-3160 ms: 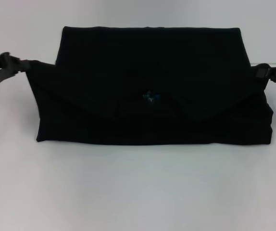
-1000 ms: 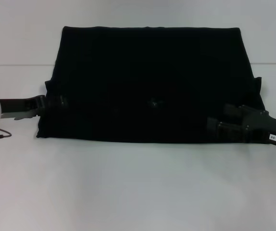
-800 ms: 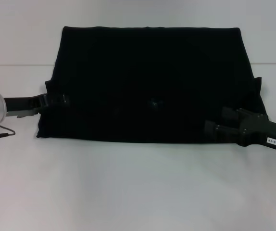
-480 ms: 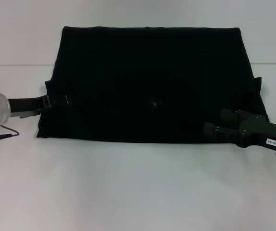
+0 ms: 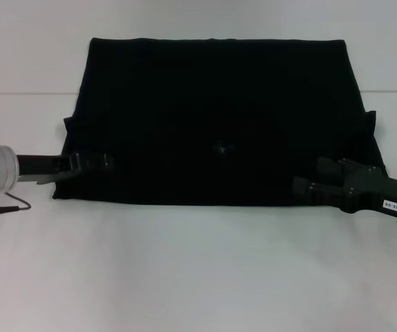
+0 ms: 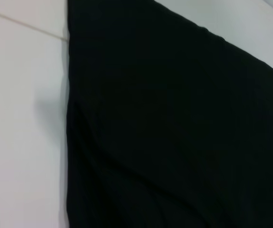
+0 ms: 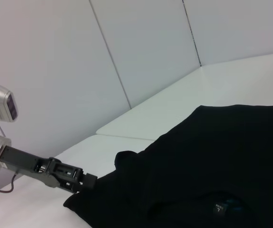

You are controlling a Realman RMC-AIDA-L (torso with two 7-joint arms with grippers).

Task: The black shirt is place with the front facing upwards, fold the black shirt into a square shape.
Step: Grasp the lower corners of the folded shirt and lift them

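Left gripper [image 5: 98, 163] now farther onto black shirt [image 5: 219, 104], right gripper [image 5: 302, 187] too; right one open, left finger state unclear.

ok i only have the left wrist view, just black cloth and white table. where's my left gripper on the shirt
Observer: The left gripper reaches in over the black shirt's left edge, near its front corner.
Operator: and the right one
Observer: The right gripper lies over the shirt's front right corner.
Operator: any label showing
Observer: Yes, the small blue neck label shows on top of the cloth in the right wrist view.
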